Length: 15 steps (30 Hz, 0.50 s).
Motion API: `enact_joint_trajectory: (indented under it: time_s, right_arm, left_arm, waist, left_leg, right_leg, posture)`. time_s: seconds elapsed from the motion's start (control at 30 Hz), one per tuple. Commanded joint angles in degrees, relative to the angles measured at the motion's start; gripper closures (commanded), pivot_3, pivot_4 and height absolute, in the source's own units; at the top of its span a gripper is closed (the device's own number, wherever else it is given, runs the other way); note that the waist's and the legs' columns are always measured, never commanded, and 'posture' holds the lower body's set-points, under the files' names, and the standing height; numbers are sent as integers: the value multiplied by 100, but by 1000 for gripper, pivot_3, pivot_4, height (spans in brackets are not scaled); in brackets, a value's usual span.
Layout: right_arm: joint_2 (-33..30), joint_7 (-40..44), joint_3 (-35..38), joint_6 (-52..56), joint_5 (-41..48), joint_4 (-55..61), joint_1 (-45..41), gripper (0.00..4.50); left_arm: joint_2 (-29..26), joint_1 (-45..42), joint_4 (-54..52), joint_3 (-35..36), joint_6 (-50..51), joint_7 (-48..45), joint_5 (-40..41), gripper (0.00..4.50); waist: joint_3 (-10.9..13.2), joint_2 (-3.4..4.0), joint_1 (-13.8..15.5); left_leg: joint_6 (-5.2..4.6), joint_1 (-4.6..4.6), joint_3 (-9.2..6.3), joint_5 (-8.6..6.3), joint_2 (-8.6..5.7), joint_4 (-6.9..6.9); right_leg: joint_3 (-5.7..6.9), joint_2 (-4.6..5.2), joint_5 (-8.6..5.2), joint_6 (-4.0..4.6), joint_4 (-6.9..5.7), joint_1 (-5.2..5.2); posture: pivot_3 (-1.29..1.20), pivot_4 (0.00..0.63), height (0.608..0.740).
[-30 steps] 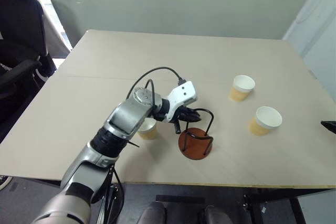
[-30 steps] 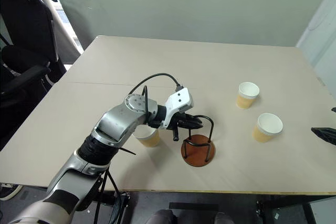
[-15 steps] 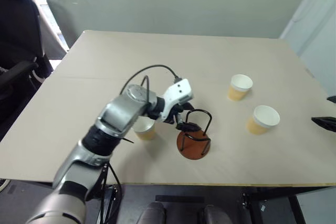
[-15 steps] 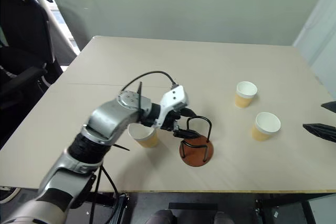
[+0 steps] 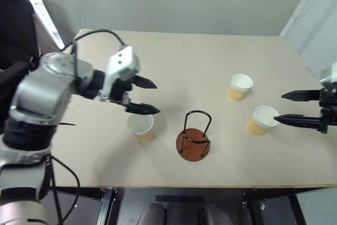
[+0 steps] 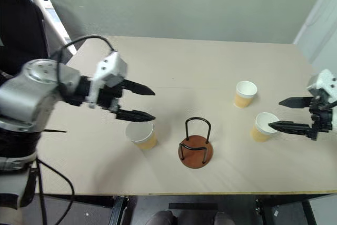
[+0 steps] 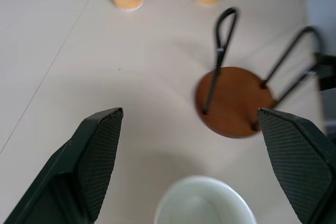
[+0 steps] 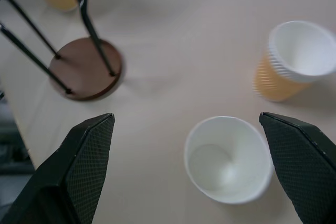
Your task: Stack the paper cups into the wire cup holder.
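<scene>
Both pairs of fingers stand wide apart and hold nothing. My left gripper [image 5: 143, 96] hangs above the nearest cup [image 5: 140, 127]; my right gripper [image 6: 288, 113] points at the cup [image 6: 264, 126] on my right.

Layout, near to far:
- Holder [image 5: 194, 139]: near the table's [image 6: 174, 77] front edge, between those two cups, touching neither. It is empty.
- Nearest cup: upright, just to the holder's left.
- Right cup: upright, well apart from the holder.
- Third cup [image 5: 239, 87]: upright, farther back.

Risks, as I judge them:
- The cups are thin tapered paper. A hard pinch would likely crush the wall; a light one could let the cup slip.
- The rolled white rim [image 8: 227, 159] is open upward. A finger coming down inside it could tip the cup.
- The holder is thin black wire hoops on a round reddish-brown disc. It looks light, so a knock from a finger or cup could slide or topple it.
- The hoops stand only slightly wider than a cup. An off-centre lowering could catch on the wire.

The table is smooth and pale, giving little grip.
</scene>
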<state>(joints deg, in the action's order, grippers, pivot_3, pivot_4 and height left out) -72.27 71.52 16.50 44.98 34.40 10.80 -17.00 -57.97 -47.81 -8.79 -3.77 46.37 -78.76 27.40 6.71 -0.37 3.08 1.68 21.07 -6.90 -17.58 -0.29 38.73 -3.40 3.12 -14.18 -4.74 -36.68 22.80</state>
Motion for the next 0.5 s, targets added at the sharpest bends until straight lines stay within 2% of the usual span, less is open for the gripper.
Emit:
enact_joint_trajectory:
  time_s: [0.03, 0.13, 0.5]
  right_arm:
    - [-82, 17, -365, -72, -153, 1, -232, 0]
    - [-147, 108, -582, -25, -161, 88, -242, 0]
    - [193, -175, -1439, -168, -719, -6, -509, 0]
  left_arm:
    - [-460, 250, -25, 625, -91, -249, 257, 138]
    - [-801, 622, -72, 888, -105, -302, 328, 138]
    - [-1509, 1339, -623, 1693, 169, -263, 932, 138]
  waist:
    - [1, 1, -1]
    - [2, 3, 3]
    - [3, 1, -30]
  left_leg:
    - [1, 2, 0, 0, 2, -5]
    - [2, 8, -3, 1, 1, -9]
    - [14, 8, -3, -5, 7, -23]
  right_leg:
    - [0, 0, 0, 1, 1, 5]
    - [-2, 4, -1, 3, -1, 12]
    - [1, 6, -7, 22, -14, 28]
  posture:
    - [0, 150, 740]
    - [0, 150, 740]
    - [0, 150, 740]
